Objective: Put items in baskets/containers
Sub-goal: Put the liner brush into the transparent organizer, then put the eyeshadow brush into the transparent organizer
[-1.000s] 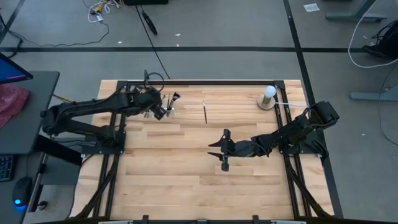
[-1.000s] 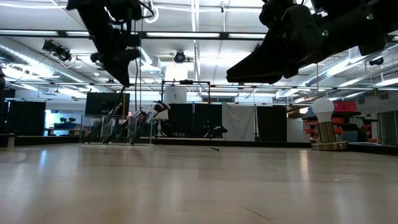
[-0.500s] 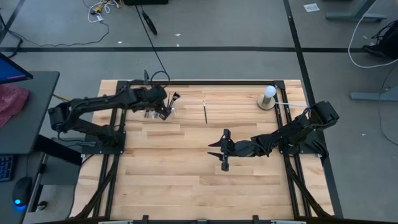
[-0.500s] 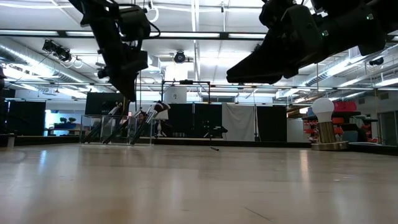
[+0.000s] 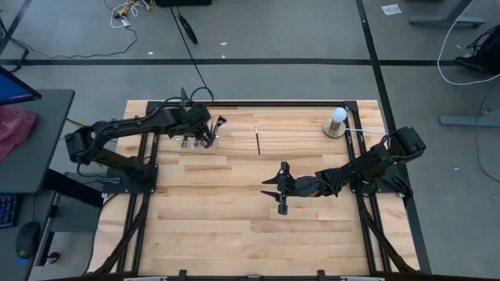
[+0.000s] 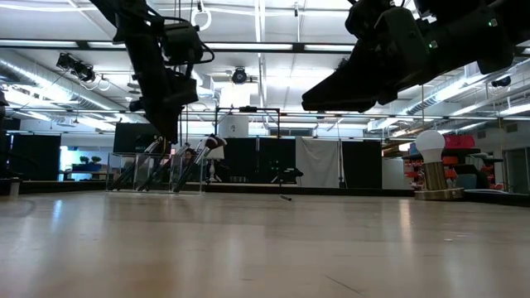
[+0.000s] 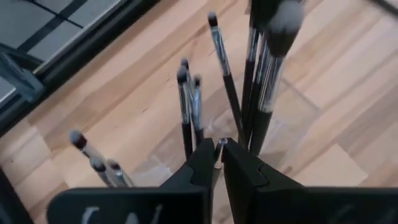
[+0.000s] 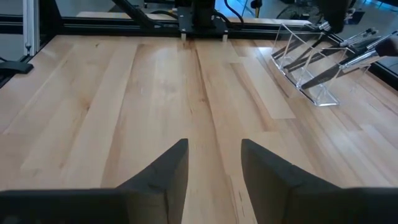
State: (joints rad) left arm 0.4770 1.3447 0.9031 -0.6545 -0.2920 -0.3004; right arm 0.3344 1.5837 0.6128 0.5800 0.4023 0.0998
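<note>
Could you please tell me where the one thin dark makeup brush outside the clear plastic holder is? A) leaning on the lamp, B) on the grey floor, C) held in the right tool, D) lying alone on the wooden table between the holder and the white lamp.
D: the high view shows the thin dark makeup brush lying alone on the wooden table, between the clear plastic holder and the white lamp.

Both arms were matte black, built of slim jointed links on dark framed bases at the left and right of the frame. The left arm carried looping black cables; the right arm's fingers were broad, smooth black wedges.
</note>
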